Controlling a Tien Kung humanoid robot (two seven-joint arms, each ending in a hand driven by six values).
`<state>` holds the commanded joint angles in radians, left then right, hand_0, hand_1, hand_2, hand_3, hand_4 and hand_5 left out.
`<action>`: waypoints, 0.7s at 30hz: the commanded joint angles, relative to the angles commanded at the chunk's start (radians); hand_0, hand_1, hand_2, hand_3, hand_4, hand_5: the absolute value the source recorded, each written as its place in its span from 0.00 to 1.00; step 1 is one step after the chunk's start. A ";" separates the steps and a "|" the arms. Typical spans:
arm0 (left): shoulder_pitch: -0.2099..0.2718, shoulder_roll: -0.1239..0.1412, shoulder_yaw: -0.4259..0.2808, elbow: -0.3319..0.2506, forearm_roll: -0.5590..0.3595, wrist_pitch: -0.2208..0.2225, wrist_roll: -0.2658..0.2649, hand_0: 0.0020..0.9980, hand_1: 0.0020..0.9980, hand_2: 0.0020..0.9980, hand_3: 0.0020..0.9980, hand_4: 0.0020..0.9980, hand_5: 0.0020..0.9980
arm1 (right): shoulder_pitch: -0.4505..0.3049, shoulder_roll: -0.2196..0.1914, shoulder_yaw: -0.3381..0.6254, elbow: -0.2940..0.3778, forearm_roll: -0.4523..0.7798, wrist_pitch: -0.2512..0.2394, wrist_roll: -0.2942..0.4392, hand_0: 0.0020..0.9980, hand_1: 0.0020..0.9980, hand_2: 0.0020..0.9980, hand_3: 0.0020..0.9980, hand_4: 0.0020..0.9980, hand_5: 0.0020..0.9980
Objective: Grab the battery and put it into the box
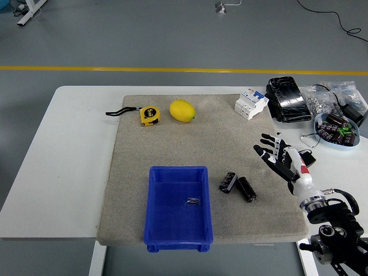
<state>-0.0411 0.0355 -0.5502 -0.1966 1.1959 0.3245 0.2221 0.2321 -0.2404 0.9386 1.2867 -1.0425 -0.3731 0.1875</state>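
Hovering near the tabletop's point(69, 172) right edge, our right hand point(282, 160) has fingers spread, holding nothing. We see two batteries point(238, 185) lying just right of the blue box point(177, 208).

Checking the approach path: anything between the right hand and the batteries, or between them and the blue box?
Nothing visible. The right hand is open, up and to the right of the two batteries, with bare mat between. The blue box sits just left of them, top open, with a small dark object inside; only mat in the gap.
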 joint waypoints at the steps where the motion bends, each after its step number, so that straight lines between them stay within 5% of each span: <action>1: 0.000 0.000 0.003 0.000 -0.004 0.000 0.000 0.76 0.78 0.83 0.68 0.71 0.68 | 0.000 0.000 0.000 0.000 0.000 0.000 0.000 0.71 0.75 0.82 0.82 1.00 0.64; 15: 0.004 -0.001 0.097 -0.003 -0.115 0.002 -0.019 0.76 0.77 0.82 0.68 0.70 0.69 | -0.001 -0.001 0.003 -0.001 -0.046 -0.007 -0.015 0.72 0.74 0.82 0.82 1.00 0.64; 21: 0.006 -0.002 0.260 -0.013 -0.318 0.003 -0.059 0.76 0.77 0.82 0.69 0.70 0.69 | -0.006 -0.010 0.011 0.001 -0.223 -0.011 -0.073 0.72 0.74 0.82 0.82 1.00 0.64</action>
<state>-0.0350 0.0335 -0.2906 -0.2096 0.8783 0.3280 0.1632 0.2262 -0.2502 0.9496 1.2877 -1.2653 -0.3840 0.1141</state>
